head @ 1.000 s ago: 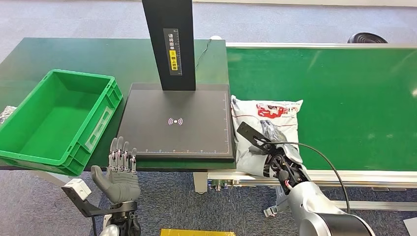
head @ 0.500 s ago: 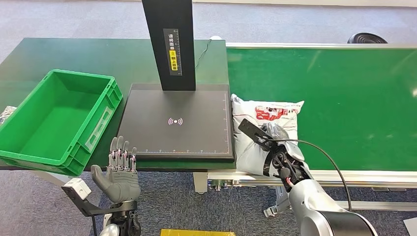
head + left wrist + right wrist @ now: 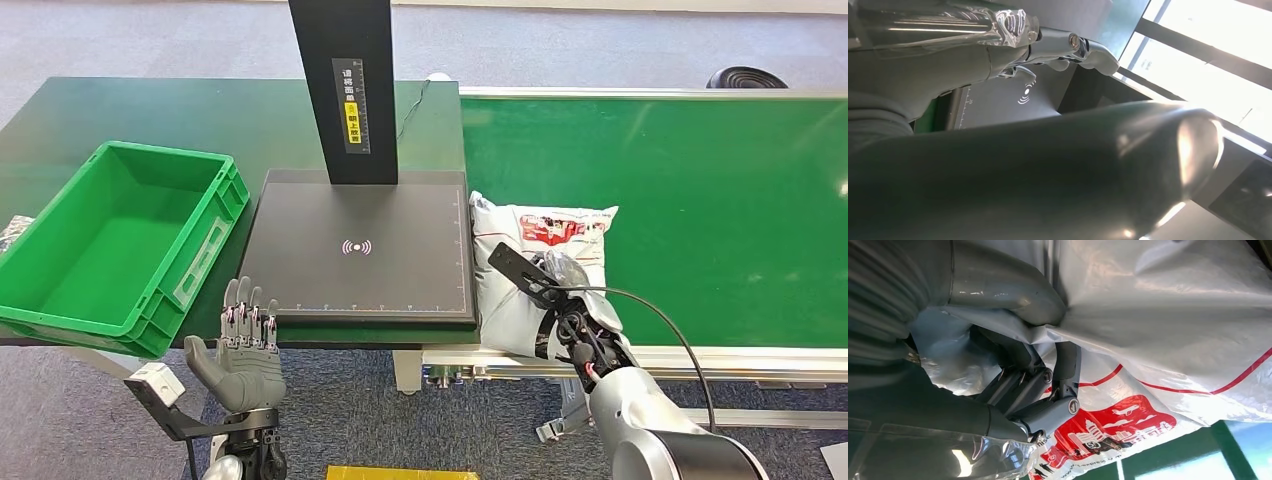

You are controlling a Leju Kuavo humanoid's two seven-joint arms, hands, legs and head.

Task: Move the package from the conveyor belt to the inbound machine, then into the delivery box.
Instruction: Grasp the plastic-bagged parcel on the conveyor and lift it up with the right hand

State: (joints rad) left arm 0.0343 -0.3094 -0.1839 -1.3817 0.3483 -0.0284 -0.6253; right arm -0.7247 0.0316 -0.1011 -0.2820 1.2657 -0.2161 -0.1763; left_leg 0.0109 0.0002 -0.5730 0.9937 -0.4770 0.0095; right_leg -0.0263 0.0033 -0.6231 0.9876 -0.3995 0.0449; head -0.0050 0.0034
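The package (image 3: 548, 232), a white plastic bag with red print, lies at the conveyor belt's (image 3: 700, 200) near left corner, beside the black inbound machine plate (image 3: 360, 250). My right hand (image 3: 566, 303) is on its near end and grips the film. In the right wrist view the thumb (image 3: 1013, 290) and fingers (image 3: 1048, 410) pinch a fold of the package (image 3: 1173, 315). My left hand (image 3: 240, 350) is open, palm up with fingers extended, below the plate's front edge. The left wrist view has its fingers (image 3: 1068, 45) in front of the plate (image 3: 1013, 100). The green delivery box (image 3: 110, 240) sits left of the plate.
A black post (image 3: 345, 90) rises from the back of the machine plate. The dark green table (image 3: 150, 110) carries the box and the machine. The belt has a metal rail (image 3: 700, 360) along its near side. A yellow object (image 3: 400, 472) lies on the floor below.
My right hand has moved slightly further onto the package and stayed closed on it; the bag has bunched and shifted a little. The left hand has stayed put.
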